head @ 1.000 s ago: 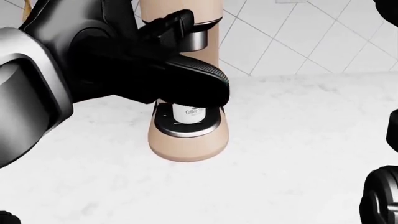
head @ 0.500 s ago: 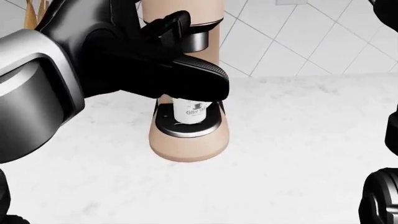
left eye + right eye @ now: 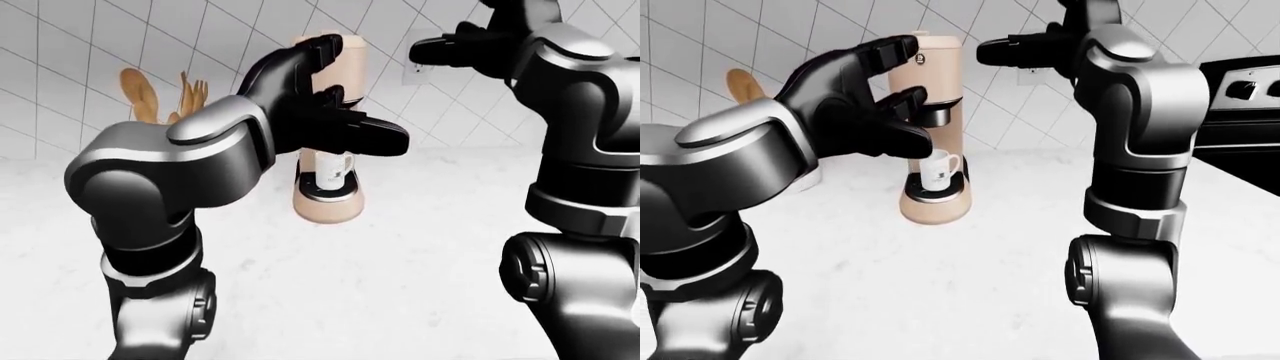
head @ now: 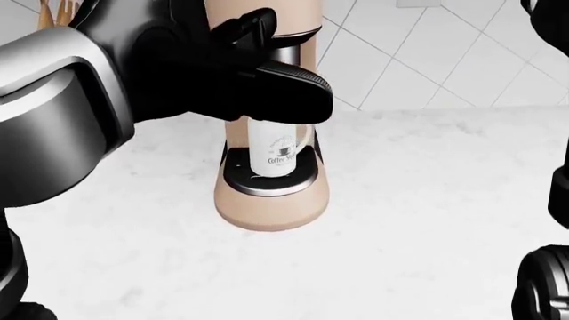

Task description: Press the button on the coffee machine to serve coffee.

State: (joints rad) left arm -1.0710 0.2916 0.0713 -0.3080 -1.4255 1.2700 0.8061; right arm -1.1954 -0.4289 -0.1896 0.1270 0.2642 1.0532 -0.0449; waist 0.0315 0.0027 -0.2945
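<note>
The beige coffee machine [image 3: 940, 120] stands on the white counter against the tiled wall, with a white mug [image 3: 938, 171] on its drip tray under the spout. A small dark button [image 3: 921, 58] shows near its top. My left hand [image 3: 902, 97] is open just left of the machine, its upper fingertip [image 3: 896, 48] beside the button, touching or not I cannot tell. In the head view the hand [image 4: 267, 73] covers the spout above the mug [image 4: 277, 152]. My right hand [image 3: 1015, 49] is raised, open and empty, to the right of the machine's top.
Wooden utensils [image 3: 150, 94] stand at the left by the wall. A black stove [image 3: 1240, 94] sits at the right edge. The white marble counter [image 3: 970, 262] stretches below the machine. My right forearm [image 3: 1135, 127] hangs upright right of the machine.
My left arm and hand have risen in the head view, uncovering more of the mug. The machine and mug have not moved.
</note>
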